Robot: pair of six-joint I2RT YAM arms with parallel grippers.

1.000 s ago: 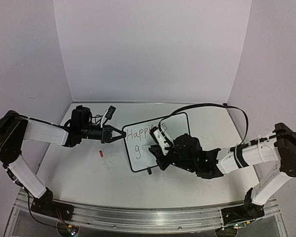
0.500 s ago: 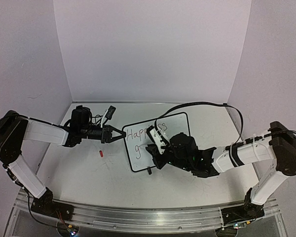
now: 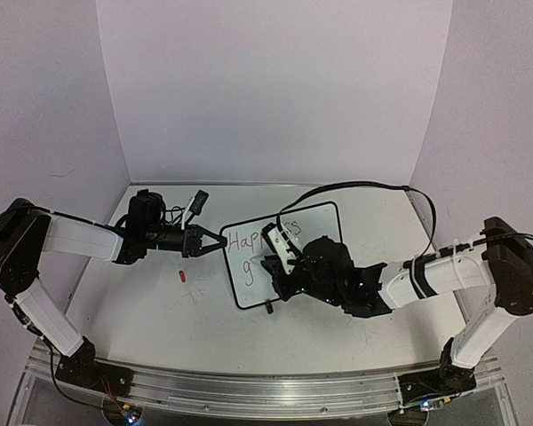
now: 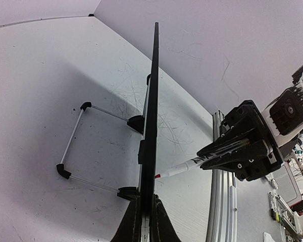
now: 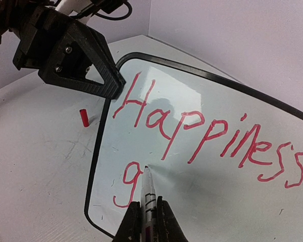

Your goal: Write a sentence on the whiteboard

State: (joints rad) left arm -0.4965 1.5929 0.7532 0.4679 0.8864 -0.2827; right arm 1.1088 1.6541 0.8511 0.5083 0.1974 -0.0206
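Note:
The whiteboard (image 3: 324,226) stands tilted on the table, its black frame edge-on (image 4: 152,101) in the left wrist view. My left gripper (image 3: 220,241) is shut on the frame's left edge (image 4: 147,199). The sentence (image 3: 249,240) in red reads "Happiness", with a lone "g" (image 5: 133,163) on the second line. My right gripper (image 5: 148,202) is shut on a white marker (image 5: 149,189). The marker's red tip touches the board just right of the "g". In the left wrist view the marker (image 4: 192,164) reaches the board from the right.
A small red marker cap (image 3: 182,276) lies on the table left of the board, also the cap (image 5: 84,117) in the right wrist view. The board's wire stand (image 4: 73,143) with black feet props it from behind. Purple walls enclose the table.
My right arm has shifted left across the board, bringing the marker tip next to the "g". The left arm and the board have not moved.

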